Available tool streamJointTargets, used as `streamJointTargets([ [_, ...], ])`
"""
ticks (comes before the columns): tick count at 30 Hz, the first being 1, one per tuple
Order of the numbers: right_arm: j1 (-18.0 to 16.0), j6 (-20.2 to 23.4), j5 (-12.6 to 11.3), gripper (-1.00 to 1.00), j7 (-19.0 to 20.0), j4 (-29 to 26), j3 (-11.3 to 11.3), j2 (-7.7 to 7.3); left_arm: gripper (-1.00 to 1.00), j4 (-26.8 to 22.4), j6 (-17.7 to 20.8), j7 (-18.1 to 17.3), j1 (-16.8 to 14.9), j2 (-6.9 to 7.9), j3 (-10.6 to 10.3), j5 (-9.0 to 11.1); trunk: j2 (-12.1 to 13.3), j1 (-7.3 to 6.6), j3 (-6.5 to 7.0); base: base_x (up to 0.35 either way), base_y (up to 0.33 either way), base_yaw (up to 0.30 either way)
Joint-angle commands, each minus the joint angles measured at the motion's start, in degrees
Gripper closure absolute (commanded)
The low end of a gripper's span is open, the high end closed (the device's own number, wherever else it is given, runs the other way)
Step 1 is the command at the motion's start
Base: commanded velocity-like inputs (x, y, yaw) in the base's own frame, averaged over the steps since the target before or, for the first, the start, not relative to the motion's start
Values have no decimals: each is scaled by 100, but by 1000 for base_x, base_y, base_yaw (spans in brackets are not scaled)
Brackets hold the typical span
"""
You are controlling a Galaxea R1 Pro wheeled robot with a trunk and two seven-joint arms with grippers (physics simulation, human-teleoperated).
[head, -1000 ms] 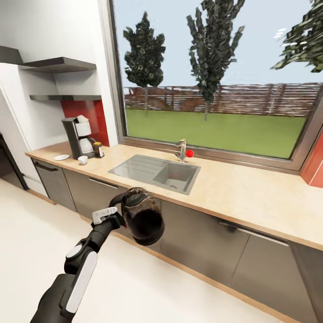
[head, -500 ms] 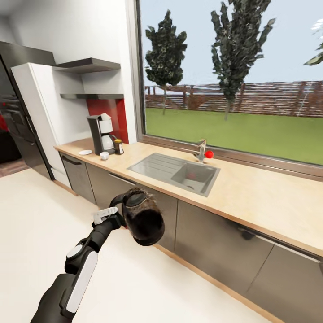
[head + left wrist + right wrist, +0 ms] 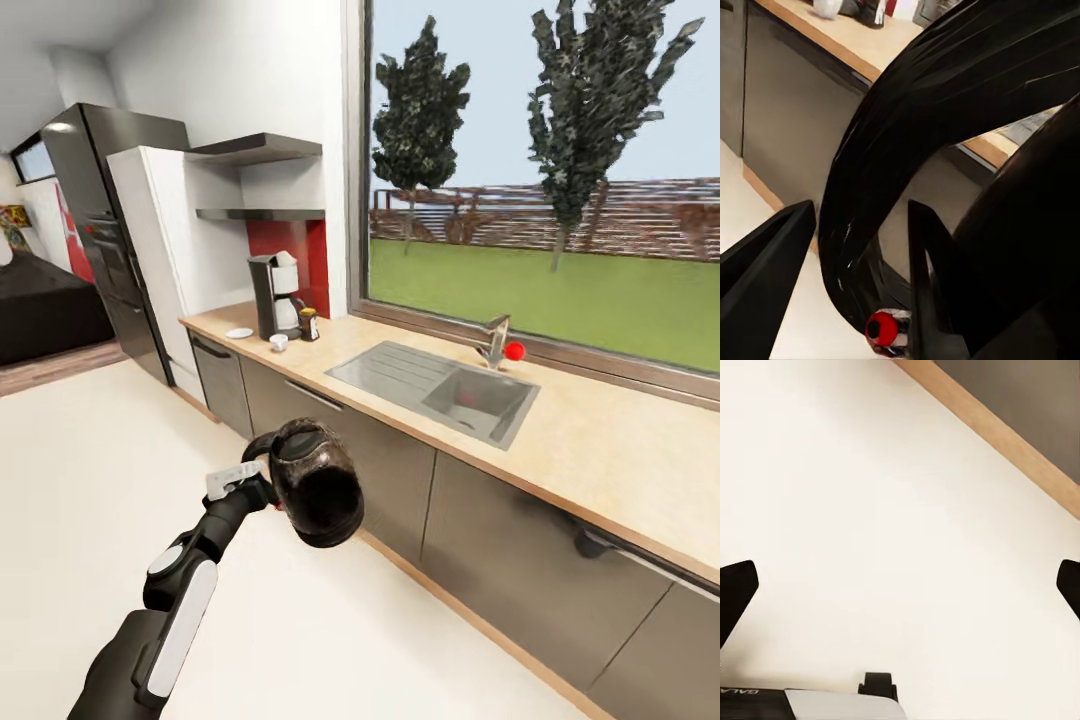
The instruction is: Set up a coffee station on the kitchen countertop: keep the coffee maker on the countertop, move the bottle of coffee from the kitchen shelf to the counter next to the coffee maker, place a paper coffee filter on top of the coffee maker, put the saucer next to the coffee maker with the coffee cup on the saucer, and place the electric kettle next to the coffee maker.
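Observation:
My left gripper (image 3: pixel 258 484) is shut on the black loop handle (image 3: pixel 896 142) of the electric kettle (image 3: pixel 318 497). I hold the kettle in the air over the floor, in front of the dark cabinets. Its red button (image 3: pixel 883 328) shows between the fingers (image 3: pixel 766 276). Far along the countertop (image 3: pixel 600 445) stands the coffee maker (image 3: pixel 272 297) with the white paper coffee filter (image 3: pixel 287 259) on top. The bottle of coffee (image 3: pixel 309 324) stands beside the machine, with the coffee cup (image 3: pixel 279 342) and the saucer (image 3: pixel 239 333) in front, apart from each other. The right gripper (image 3: pixel 900 589) is open over bare floor.
A grey inset sink (image 3: pixel 450 385) with a tap (image 3: pixel 495 342) lies between me and the coffee maker. The black kitchen shelf (image 3: pixel 262 214) hangs above the machine, and a second slab (image 3: pixel 255 150) above that. A dark fridge (image 3: pixel 110 240) stands at the counter's far end. Light floor (image 3: pixel 90 470) lies on the left.
The whole view has swung, so the counter, sink and coffee maker sit further right in the picture and the fridge has come into view. The kettle stays held the same way.

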Motion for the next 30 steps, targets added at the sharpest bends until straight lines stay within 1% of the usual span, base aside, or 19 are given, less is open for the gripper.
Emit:
streamJointTargets([
  [1, -3, -12, -17, -100, -17, 24, 32, -20, 100, -9, 20, 114, -7, 2, -9, 66, 34, -21, 7, 0, 0, 278],
  [4, -3, -8, -13, -100, -11, 68, 36, -54, 100, -9, 9, 387, -2, 17, -10, 68, 154, -87, 52, 0, 0, 278],
  [5, -3, -7, -7, -100, -10, 141, 43, -57, 100, -9, -2, 476, 0, 32, -14, -1, 154, -87, 49, 0, 0, 278],
  [9, -3, -7, -8, -100, -10, 205, 46, -57, 100, -9, -25, 497, 1, 39, -16, -37, 154, -87, 37, 0, 0, 276],
  [13, -3, 1, 24, -100, -26, 402, 43, -82, 100, 13, -39, 505, 2, 34, -16, -41, 154, -87, 35, 84, 31, 52],
  [14, -3, -7, 451, -100, -31, 468, 42, -117, 100, 22, -40, 504, 1, 33, -16, -40, 154, -87, 35, 266, 114, 3],
  [15, -3, -10, 673, -100, -36, 504, 40, -121, 100, 23, -40, 503, 1, 33, -16, -40, 154, -87, 35, 278, 121, 2],
  [17, -3, -16, 1014, -100, -46, 594, 34, -120, 100, 23, -40, 505, 1, 33, -16, -40, 154, -87, 35, 288, 126, 1],
  [18, -3, -18, 1111, -100, -49, 631, 24, -120, 100, 24, -40, 506, 1, 33, -16, -39, 154, -87, 35, 294, 129, 1],
  [20, -1, -16, 1227, -100, -52, 669, -2, -119, 100, 25, -40, 508, 4, 33, -16, -39, 154, -87, 35, 297, 131, 0],
  [22, -2, -16, 1265, -100, -53, 663, -14, -119, 100, 26, -40, 510, 4, 33, -16, -39, 154, -87, 35, 298, 132, 0],
  [26, -3, -17, 1273, -100, -54, 655, -23, -116, 100, 26, -40, 512, 2, 33, -9, -39, 154, -87, 35, 299, 132, 16],
  [30, -3, -21, 1274, -100, -54, 654, -24, -104, 100, 26, -40, 512, 1, 33, -9, -41, 154, -87, 35, 299, 135, 198],
])
